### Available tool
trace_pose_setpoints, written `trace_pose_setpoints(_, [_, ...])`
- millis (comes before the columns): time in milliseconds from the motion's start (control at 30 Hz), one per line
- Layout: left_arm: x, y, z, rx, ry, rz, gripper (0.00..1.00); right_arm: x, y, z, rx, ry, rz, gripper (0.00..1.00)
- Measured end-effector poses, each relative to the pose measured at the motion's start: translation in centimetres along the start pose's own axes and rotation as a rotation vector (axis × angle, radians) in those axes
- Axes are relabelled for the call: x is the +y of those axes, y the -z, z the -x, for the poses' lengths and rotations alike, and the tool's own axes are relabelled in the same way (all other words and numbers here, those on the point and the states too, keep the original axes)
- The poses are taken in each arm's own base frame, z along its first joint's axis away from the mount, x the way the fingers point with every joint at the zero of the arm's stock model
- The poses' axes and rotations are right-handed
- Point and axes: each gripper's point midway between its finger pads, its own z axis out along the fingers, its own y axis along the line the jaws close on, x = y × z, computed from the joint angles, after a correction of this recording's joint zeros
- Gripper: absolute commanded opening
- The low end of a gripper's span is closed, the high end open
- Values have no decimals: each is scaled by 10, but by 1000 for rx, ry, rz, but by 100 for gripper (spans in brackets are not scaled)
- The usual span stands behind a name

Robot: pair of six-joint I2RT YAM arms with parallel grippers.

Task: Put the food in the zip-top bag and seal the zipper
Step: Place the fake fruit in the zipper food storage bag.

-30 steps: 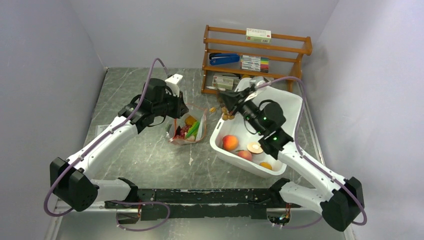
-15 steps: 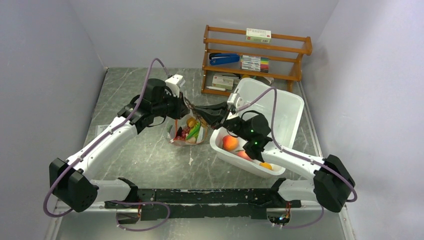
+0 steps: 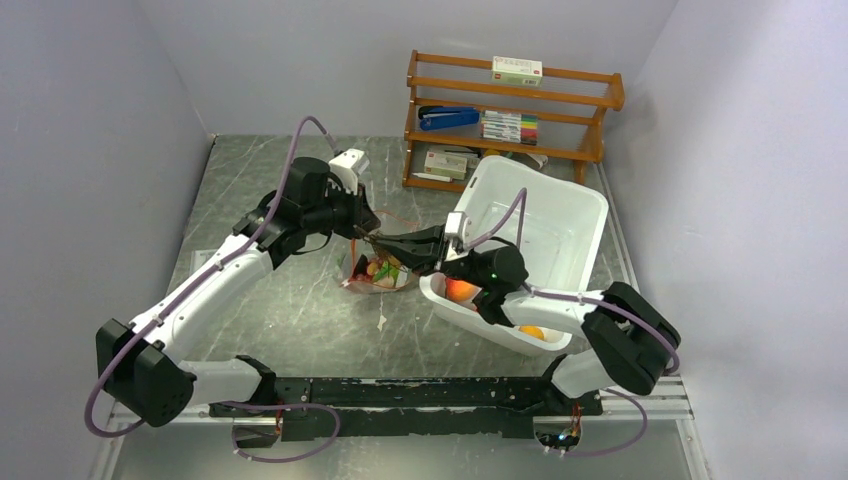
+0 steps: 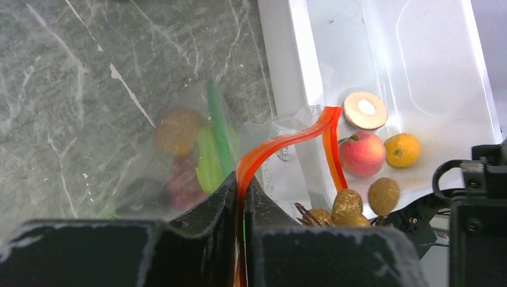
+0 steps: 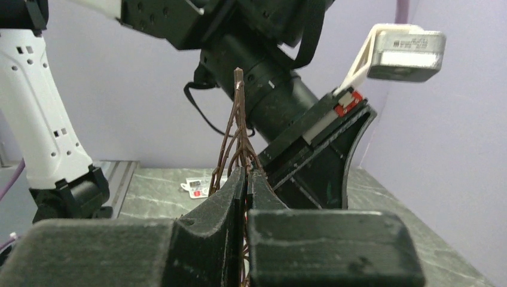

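Observation:
The clear zip-top bag (image 3: 381, 273) lies between my arms, with an orange fruit (image 4: 176, 128), a green pod (image 4: 211, 156) and red grapes (image 4: 182, 182) inside. My left gripper (image 4: 241, 185) is shut on the red-orange zipper (image 4: 287, 140) and holds the mouth up; it also shows in the top view (image 3: 358, 232). My right gripper (image 5: 246, 173) is shut on the twigs (image 5: 238, 119) of the brown berry cluster (image 4: 348, 206), which hangs at the bag's mouth just right of the zipper. In the top view the right gripper (image 3: 386, 243) is over the bag, close to the left gripper.
A white bin (image 3: 560, 215) stands right of the bag, holding a peach (image 4: 365, 152), a small orange (image 4: 402, 149) and a round sliced piece (image 4: 365, 110). A wooden shelf (image 3: 512, 110) with a stapler and pens stands at the back. Walls close in on both sides.
My right arm swung left from over the bin to the bag's mouth, carrying the berry cluster. My left gripper stayed put, holding the zipper.

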Motion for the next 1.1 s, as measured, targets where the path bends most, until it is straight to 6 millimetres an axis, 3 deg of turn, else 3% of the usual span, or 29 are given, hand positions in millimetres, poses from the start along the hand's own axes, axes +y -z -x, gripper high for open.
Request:
trace_pose_setpoints(533, [1,10,4,-16,2,6,7,-2,14,-46,144,69,-6,0])
trace_pose_setpoints(800, [6,13,3,-26,7,32,7,-7,32,-69,265,108,-42,0])
trace_pose_setpoints(967, [10,15,3,-33,16,58,7,-23,32,-87,392,63,-114,0])
trace_pose_setpoints(1100, [14,17,4,-46,23,82,7,-41,17,-79,433,26,-179,0])
